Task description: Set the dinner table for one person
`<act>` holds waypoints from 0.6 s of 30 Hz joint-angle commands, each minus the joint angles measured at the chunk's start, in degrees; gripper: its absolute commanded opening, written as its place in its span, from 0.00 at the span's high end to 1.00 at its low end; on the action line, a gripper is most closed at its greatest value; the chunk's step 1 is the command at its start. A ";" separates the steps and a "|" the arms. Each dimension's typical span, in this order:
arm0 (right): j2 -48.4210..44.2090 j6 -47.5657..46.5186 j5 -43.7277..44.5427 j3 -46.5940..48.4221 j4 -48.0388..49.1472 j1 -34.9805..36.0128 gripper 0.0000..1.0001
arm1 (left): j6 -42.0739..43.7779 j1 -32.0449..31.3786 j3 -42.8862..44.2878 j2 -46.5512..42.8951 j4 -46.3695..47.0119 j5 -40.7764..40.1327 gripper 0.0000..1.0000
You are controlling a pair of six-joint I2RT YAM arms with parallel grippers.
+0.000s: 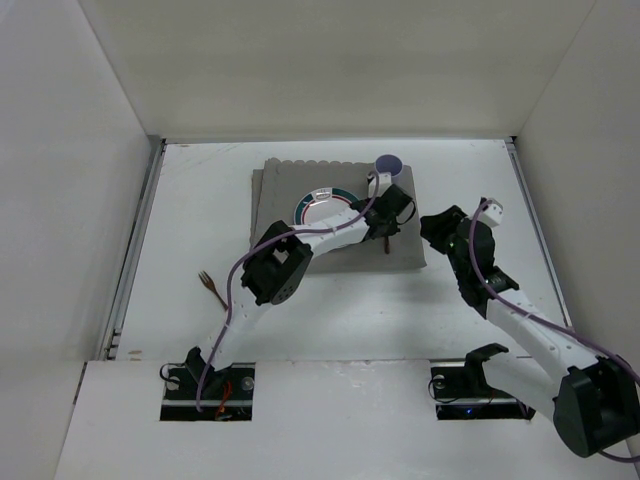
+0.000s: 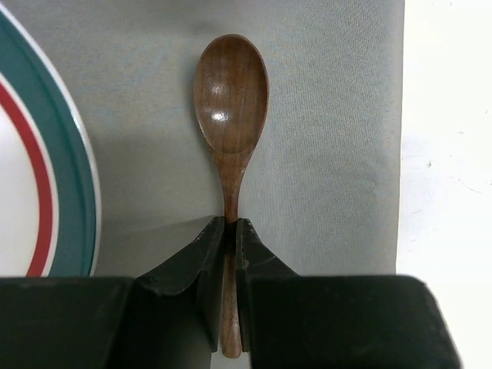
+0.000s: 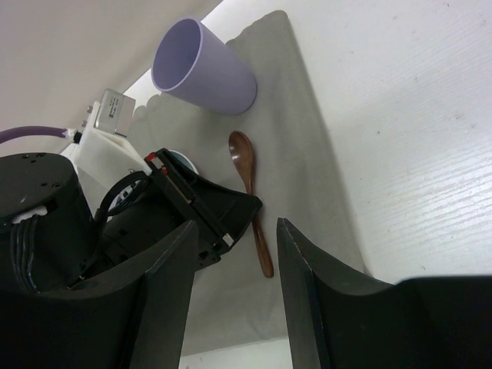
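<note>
My left gripper (image 2: 231, 231) is shut on the handle of a brown wooden spoon (image 2: 231, 108). The spoon is on or just above the grey placemat (image 2: 330, 115), to the right of the white plate with red and green rings (image 2: 46, 169). In the top view the left gripper (image 1: 392, 210) is over the mat's right part, with the spoon (image 1: 387, 240), plate (image 1: 325, 205) and purple cup (image 1: 389, 165) nearby. My right gripper (image 1: 440, 228) is open and empty beside the mat's right edge. Its view shows the spoon (image 3: 244, 157) and the cup (image 3: 204, 69).
A wooden fork (image 1: 210, 285) lies on the white dinner table (image 1: 200, 210), left of the placemat (image 1: 290, 180). White walls enclose the table on three sides. The two arms are close together over the mat's right edge.
</note>
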 commanded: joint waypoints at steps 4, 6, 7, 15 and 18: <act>0.04 0.30 -0.41 -0.08 3.73 -0.07 0.49 | 0.80 0.27 1.74 0.88 -1.64 1.74 0.90; -0.13 0.48 -0.40 -0.34 3.73 -0.07 0.49 | 0.36 0.27 0.69 0.10 -1.29 1.39 0.85; -0.22 0.48 -0.49 -0.34 3.73 -0.07 0.49 | 0.35 0.27 0.25 -0.43 -1.11 1.30 0.83; -2.07 0.48 0.30 -0.78 3.73 -0.07 0.46 | 1.50 -0.52 -12.12 -16.49 6.95 0.69 0.60; -2.24 0.57 0.47 -0.96 3.73 -0.07 0.46 | 1.59 0.09 -20.38 -25.98 11.19 -0.80 0.56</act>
